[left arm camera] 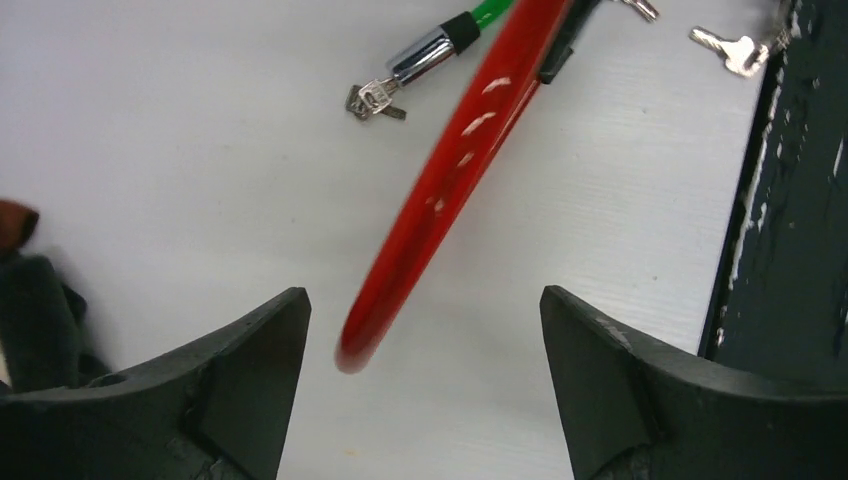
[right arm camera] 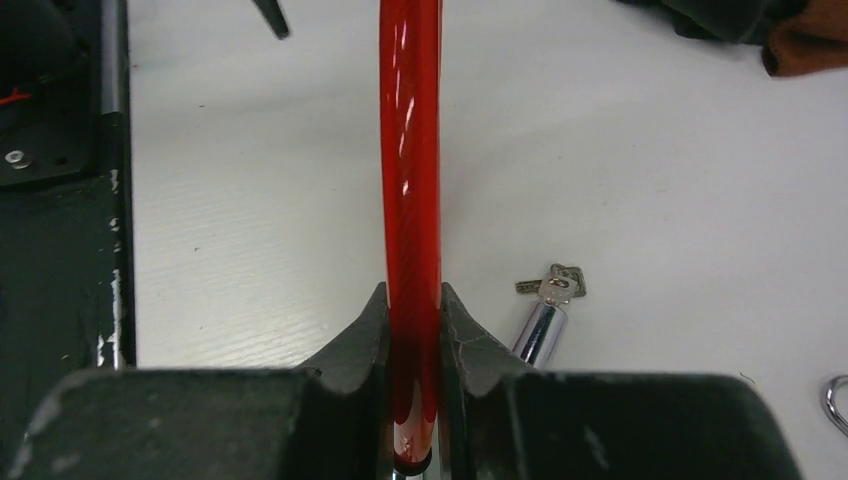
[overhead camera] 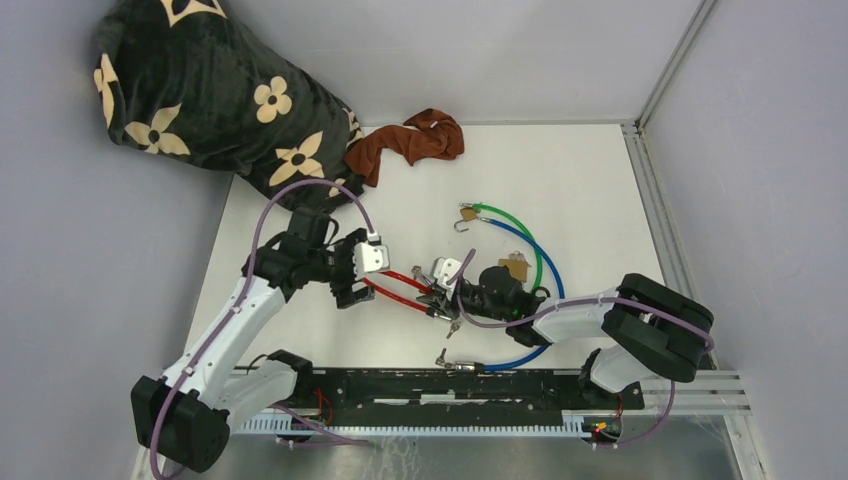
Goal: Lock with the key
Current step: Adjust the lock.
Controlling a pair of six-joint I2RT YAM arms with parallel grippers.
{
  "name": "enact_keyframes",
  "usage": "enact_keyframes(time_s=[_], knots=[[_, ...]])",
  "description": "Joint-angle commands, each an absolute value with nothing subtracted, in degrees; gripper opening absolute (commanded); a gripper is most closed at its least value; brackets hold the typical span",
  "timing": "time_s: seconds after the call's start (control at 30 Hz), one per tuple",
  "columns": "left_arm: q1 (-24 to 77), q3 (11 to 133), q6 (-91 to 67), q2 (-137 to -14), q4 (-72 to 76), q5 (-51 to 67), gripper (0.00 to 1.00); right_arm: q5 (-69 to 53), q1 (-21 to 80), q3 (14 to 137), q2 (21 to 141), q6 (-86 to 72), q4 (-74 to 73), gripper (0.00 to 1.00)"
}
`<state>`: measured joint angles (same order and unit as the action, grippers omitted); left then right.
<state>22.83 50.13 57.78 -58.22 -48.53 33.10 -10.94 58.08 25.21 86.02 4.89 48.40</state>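
My right gripper [overhead camera: 432, 296] [right arm camera: 412, 300] is shut on the red cable lock [overhead camera: 400, 285] [right arm camera: 410, 150], clamping it near its end fitting. The cable runs left toward my left gripper [overhead camera: 352, 278] [left arm camera: 425, 320], which is open and empty. In the left wrist view the red cable [left arm camera: 450, 170] hangs blurred between the spread fingers [left arm camera: 285, 340], touching neither. A chrome lock cylinder [left arm camera: 422, 55] [right arm camera: 540, 332] on a green cable lies on the table with a bunch of keys [left arm camera: 375, 100] [right arm camera: 555, 285] in its end. Another key [left arm camera: 735, 50] lies near the black rail.
Green [overhead camera: 525, 240] and blue [overhead camera: 545, 275] cables curve right of centre, with brass padlocks [overhead camera: 515, 266] [overhead camera: 468, 212]. The blue cable's lock, with keys [overhead camera: 445, 358] in its end, lies by the black base rail [overhead camera: 450, 385]. A brown cloth [overhead camera: 410, 140] and a dark flowered blanket [overhead camera: 210, 100] sit at the back left.
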Motion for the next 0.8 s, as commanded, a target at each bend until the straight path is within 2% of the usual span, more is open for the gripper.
enact_keyframes(time_s=[0.0, 0.13, 0.2, 0.23, 0.3, 0.37, 0.4, 0.5, 0.57, 0.67, 0.77], knots=[[17.71, 42.78, 40.14, -54.59, -31.72, 39.25, 0.9, -23.64, 56.13, 23.6, 84.02, 5.65, 55.21, 0.0], [17.0, 36.25, 39.43, -53.13, -23.38, 39.86, 0.87, -31.33, 55.51, 23.33, 83.77, 6.93, 55.39, 0.0], [17.03, 34.26, 41.78, -52.39, -22.65, 42.6, 0.76, -32.96, 54.82, 23.29, 83.93, 6.94, 54.85, 0.0], [17.04, 33.69, 43.64, -51.94, -23.5, 44.37, 0.67, -33.21, 54.52, 23.37, 84.06, 7.09, 54.33, 0.0], [17.03, 33.47, 48.45, -50.8, -27.62, 48.14, 0.36, -32.99, 54.24, 24.08, 84.2, 9.03, 51.11, 0.01], [17.01, 33.53, 53.73, -49.91, -32.13, 49.47, 0.08, -32.02, 54.23, 26.26, 84.51, 12.06, 44.7, 0.12], [17.05, 33.5, 55.44, -49.58, -33.91, 48.93, 0.03, -31.36, 54.23, 27.42, 84.65, 13.37, 41.33, 0.19], [17.03, 34.06, 61.28, -49.35, -38.57, 45.83, 0.02, -29.66, 54.06, 30.49, 84.52, 16.42, 31.44, 0.39], [17.05, 34.71, 63.73, -49.17, -40.89, 44.58, 0.02, -29.21, 54.05, 31.27, 84.12, 17.98, 27.02, 0.5], [17.13, 35.59, 66.4, -49.16, -42.92, 44.51, 0.02, -29.21, 54.05, 31.92, 84.45, 19.47, 23.61, 0.56], [17.42, 36.06, 66.71, -49.53, -42.98, 44.62, 0.02, -29.45, 54.05, 33.74, 86.5, 19.4, 21.89, 0.57]])
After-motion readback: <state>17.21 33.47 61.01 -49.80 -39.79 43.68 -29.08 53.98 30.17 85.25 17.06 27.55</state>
